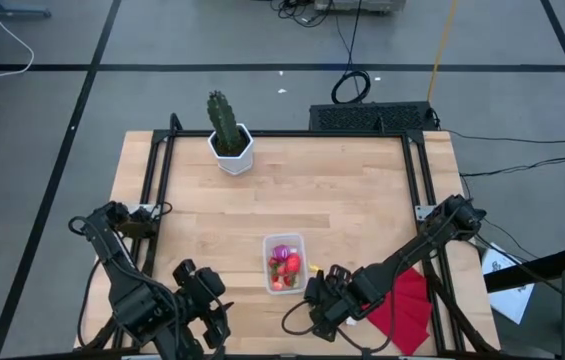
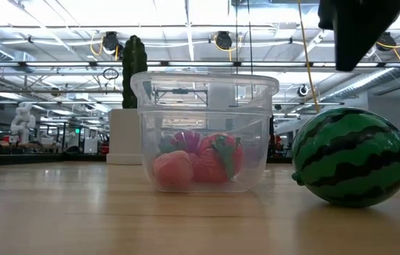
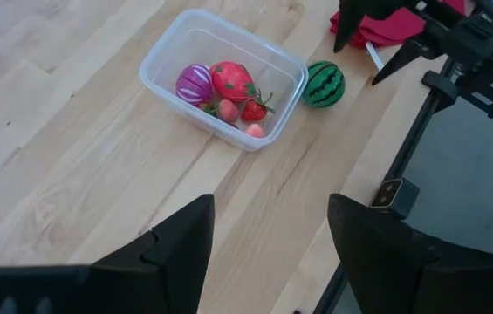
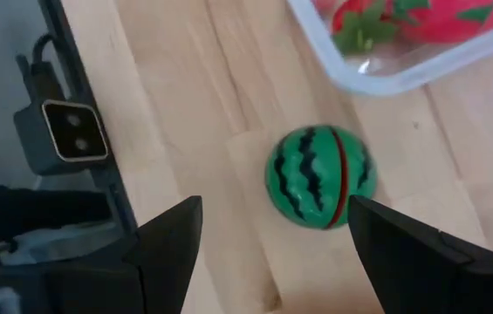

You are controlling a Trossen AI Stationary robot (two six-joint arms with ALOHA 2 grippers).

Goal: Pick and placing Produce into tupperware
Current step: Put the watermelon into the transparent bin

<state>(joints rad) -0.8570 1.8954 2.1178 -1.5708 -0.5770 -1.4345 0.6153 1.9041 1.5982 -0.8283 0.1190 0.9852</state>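
Note:
The clear tupperware stands on the wooden table near its near edge, also seen in the left wrist view and the low view. Inside it lie a purple piece, a red strawberry and small pink bits. A green striped ball rests on the table just right of the container. My right gripper hovers open above the ball without touching it. My left gripper is open, left of the container.
A tall green cactus in a white pot stands at the far left of the table. A red folded cloth lies near the right edge under the right arm. A black frame rail borders the table's near edge.

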